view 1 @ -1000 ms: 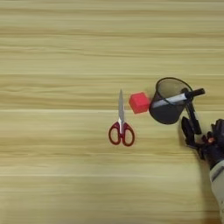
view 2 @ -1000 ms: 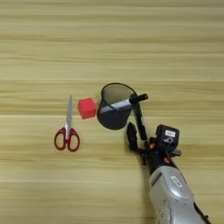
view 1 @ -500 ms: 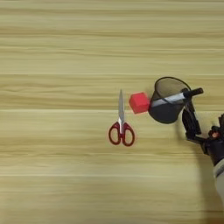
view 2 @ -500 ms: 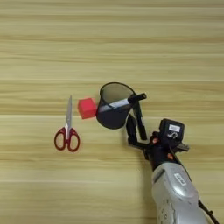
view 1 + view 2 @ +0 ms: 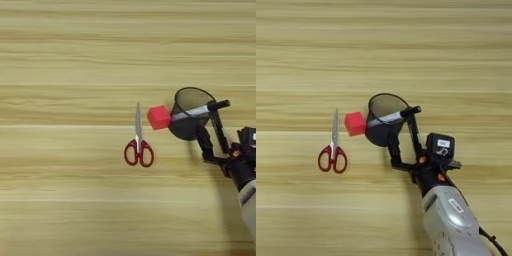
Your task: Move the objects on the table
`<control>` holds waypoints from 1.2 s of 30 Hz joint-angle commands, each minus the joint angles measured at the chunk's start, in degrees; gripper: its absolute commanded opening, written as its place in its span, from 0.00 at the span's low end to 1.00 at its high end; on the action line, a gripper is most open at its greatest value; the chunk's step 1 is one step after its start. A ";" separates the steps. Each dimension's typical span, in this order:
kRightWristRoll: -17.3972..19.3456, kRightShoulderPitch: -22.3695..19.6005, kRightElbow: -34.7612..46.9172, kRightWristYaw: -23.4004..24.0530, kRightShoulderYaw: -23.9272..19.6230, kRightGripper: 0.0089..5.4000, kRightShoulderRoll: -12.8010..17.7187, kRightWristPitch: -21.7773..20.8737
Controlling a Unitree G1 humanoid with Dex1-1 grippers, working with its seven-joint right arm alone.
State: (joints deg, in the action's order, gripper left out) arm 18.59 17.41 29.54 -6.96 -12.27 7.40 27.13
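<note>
On the wooden table (image 5: 75, 50) stands the black wire-mesh pen cup (image 5: 186, 100), also in the right eye view (image 5: 381, 102). The grey-white marker (image 5: 192, 112) leans in it, and its black cap (image 5: 411, 110) sticks out over the right rim. My right gripper (image 5: 401, 126) is open just right of the cup. One black finger (image 5: 392, 147) lies against the cup's near right wall. The other finger (image 5: 415, 137) reaches up to just under the marker's cap; whether it touches is unclear. Nothing is clamped between them.
A red cube (image 5: 159, 117) sits against the cup's left side. Red-handled scissors (image 5: 138, 145) lie left of the cube, blades pointing away from me. My silver forearm (image 5: 453, 220) comes in from the bottom right.
The gripper has slid up and to the left, closing in on the cup's right side until its fingers reach beside the cup and under the marker's cap. Cup and marker have shifted slightly left; cube and scissors stay put.
</note>
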 commanded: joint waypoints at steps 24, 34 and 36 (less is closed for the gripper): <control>3.63 -3.10 6.01 -2.48 -2.27 1.00 1.49 -0.02; 6.22 -4.39 6.54 -2.90 -3.99 1.00 1.46 -0.93; 6.59 -4.89 6.37 -2.95 -4.41 1.00 1.35 -1.33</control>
State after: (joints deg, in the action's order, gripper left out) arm 24.37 15.49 33.83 -9.67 -15.69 8.15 29.09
